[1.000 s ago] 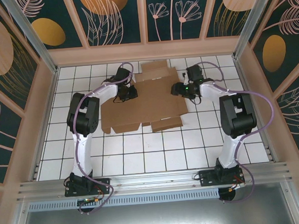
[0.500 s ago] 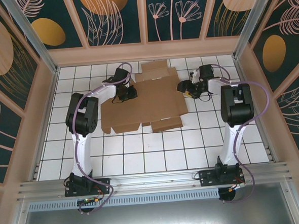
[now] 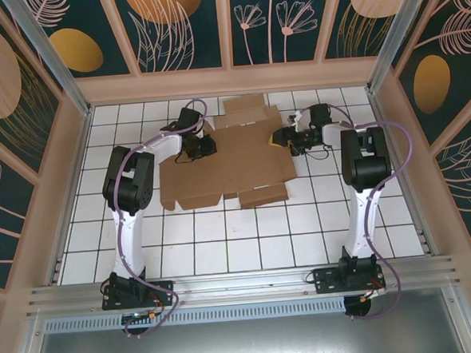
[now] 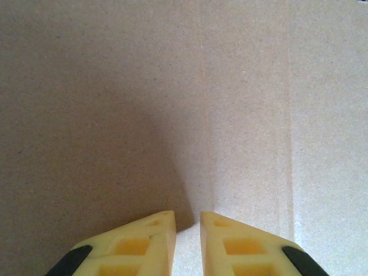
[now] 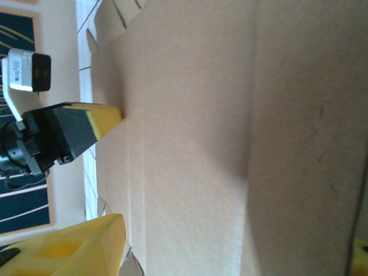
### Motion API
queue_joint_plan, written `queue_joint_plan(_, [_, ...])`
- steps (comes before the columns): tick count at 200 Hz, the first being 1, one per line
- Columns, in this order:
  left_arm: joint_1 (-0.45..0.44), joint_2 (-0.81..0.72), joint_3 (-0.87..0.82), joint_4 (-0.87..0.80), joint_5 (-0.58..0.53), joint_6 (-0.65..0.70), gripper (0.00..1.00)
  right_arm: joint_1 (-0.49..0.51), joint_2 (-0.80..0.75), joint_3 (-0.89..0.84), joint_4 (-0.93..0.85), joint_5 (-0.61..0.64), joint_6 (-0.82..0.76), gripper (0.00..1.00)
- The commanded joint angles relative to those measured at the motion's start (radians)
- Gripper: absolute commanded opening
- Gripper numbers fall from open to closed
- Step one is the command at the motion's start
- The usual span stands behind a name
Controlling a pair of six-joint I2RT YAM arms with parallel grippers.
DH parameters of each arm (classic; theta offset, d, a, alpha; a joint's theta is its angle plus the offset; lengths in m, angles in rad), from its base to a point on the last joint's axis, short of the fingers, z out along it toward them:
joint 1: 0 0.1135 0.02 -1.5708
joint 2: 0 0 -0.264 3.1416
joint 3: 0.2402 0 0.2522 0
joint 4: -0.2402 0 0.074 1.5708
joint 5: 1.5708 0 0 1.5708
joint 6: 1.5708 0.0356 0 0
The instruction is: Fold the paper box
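Brown cardboard, the paper box [image 3: 226,157] lies on the tiled table [image 3: 223,233] between both arms; the left gripper [image 3: 204,145] is over its left half, fingers almost together; the right gripper [image 3: 281,138] has its fingers wide apart at the far right edge, cardboard between them

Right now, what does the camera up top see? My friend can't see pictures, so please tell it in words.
An unfolded brown cardboard box sheet lies flat on a white tiled table, seen from above. Two robot arms reach in from the near edge, with the left hand at the sheet's left side and the right hand at its right side.
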Motion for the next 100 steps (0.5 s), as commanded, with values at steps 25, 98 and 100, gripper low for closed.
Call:
queue_joint_plan(25, [0.002, 0.019, -0.044, -0.041, 0.029, 0.009, 0.2, 0.054, 0.038, -0.063, 0.071, -0.113, 0.073, 0.41])
queue_joint_plan(98, [0.004, 0.007, -0.055, -0.026, 0.043, -0.004, 0.2, 0.064, -0.099, 0.049, -0.143, 0.141, 0.048, 0.09])
queue_joint_plan(100, [0.004, 0.007, -0.055, -0.025, 0.044, -0.005, 0.2, 0.065, -0.103, 0.055, -0.156, 0.151, 0.046, 0.08])
